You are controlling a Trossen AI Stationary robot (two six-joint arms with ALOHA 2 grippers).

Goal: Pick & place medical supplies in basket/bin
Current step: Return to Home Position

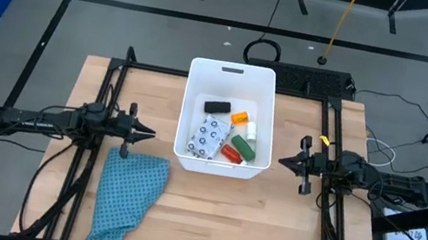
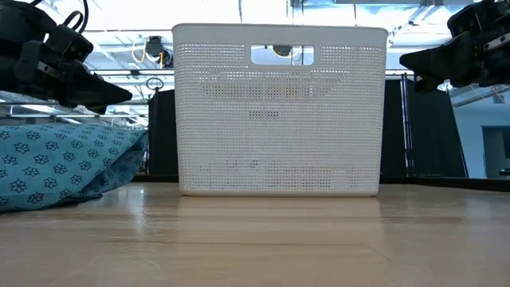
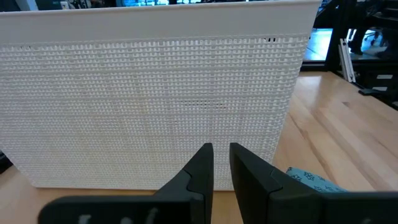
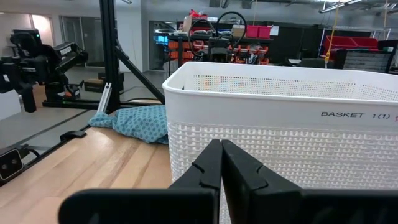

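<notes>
The white basket [image 1: 235, 75] stands at the table's middle. In it lie the black block [image 1: 216, 107], orange bottle [image 1: 239, 117], small white cylinder [image 1: 251, 131], green block [image 1: 244, 147], red bottle [image 1: 231, 153] and dotted white packet [image 1: 207, 137]. My left gripper [image 1: 150, 133] hovers left of the basket, empty, its fingers [image 3: 202, 165] together but for a narrow gap. My right gripper [image 1: 282, 160] hovers right of the basket, shut and empty [image 4: 221, 144]. Both point at the basket's side walls without touching them.
A teal patterned cloth [image 1: 125, 197] lies bunched on the table at the near left, just in front of my left gripper; it also shows in the low view [image 2: 56, 163]. Bare wooden table [image 1: 266, 226] lies in front of the basket and to the near right.
</notes>
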